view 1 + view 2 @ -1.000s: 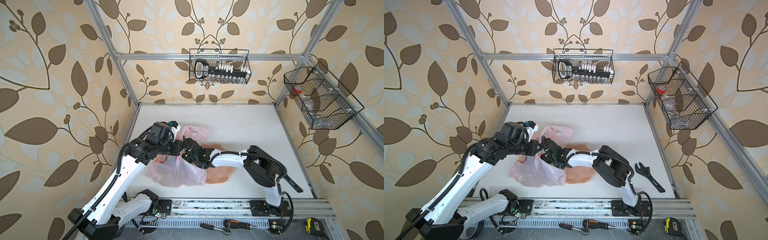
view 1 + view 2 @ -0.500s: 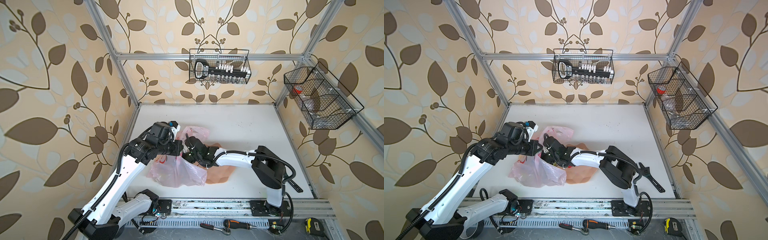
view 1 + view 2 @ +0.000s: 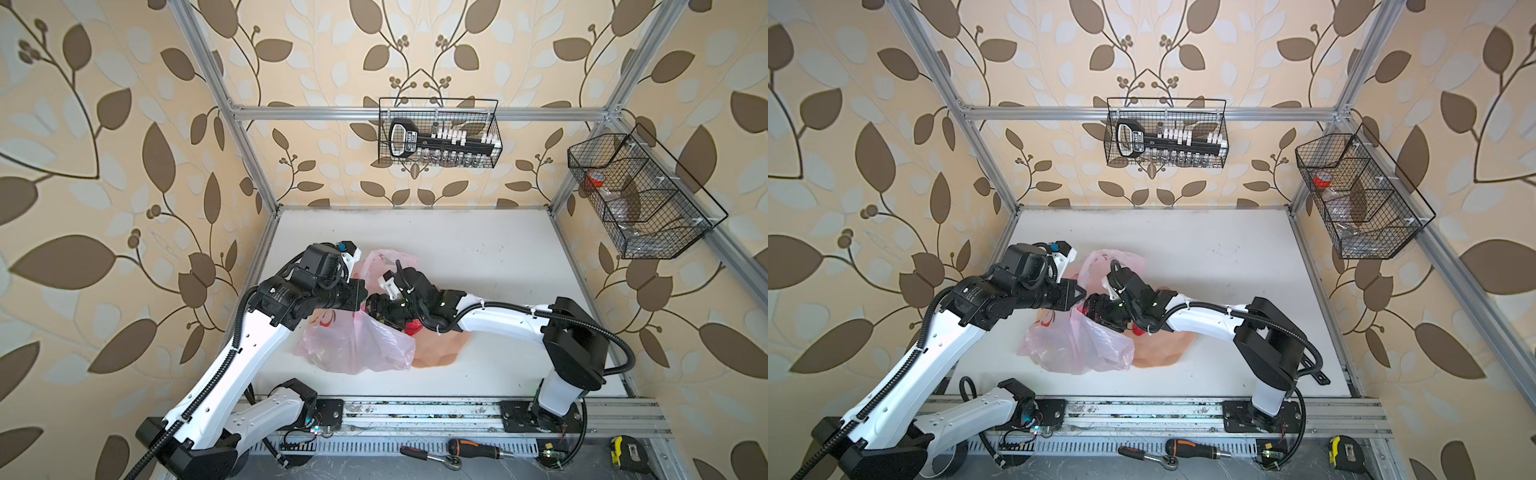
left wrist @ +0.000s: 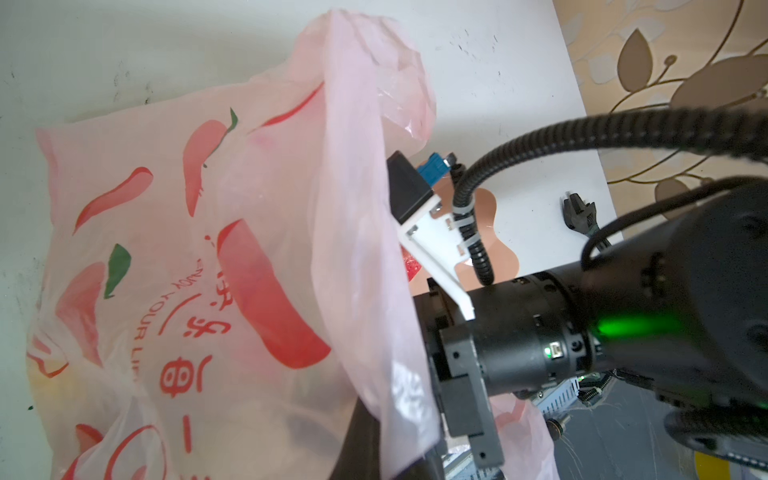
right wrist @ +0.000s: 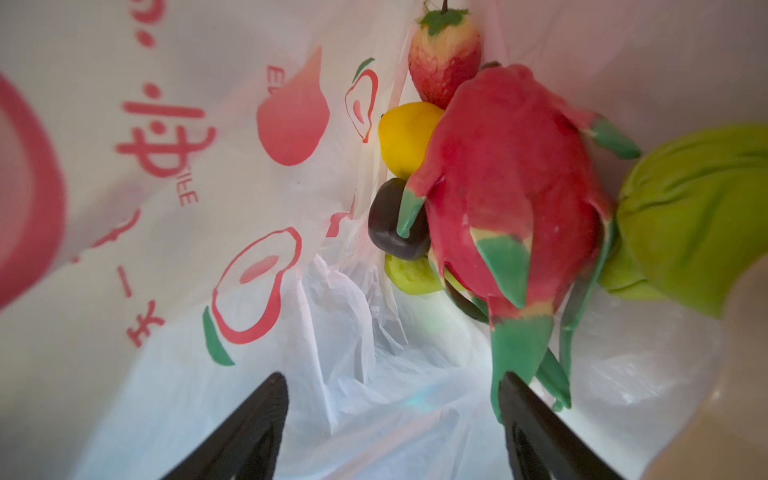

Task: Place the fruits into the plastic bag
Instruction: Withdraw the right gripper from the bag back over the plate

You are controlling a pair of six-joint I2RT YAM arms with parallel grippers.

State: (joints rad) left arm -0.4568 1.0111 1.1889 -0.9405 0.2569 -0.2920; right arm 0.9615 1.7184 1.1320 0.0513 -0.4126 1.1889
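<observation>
Right gripper has drawn back within the plastic bag, jaws wide and empty; dragon fruit lies released beside the lemon; left gripper stays clenched on the bag's rim, towards the bench front-left corner; this drop looks done.

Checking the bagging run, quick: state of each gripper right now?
Left gripper: closed, pinching the plastic bag edge.
Right gripper: open inside the bag, fingers empty; dragon fruit lies just ahead.
</observation>
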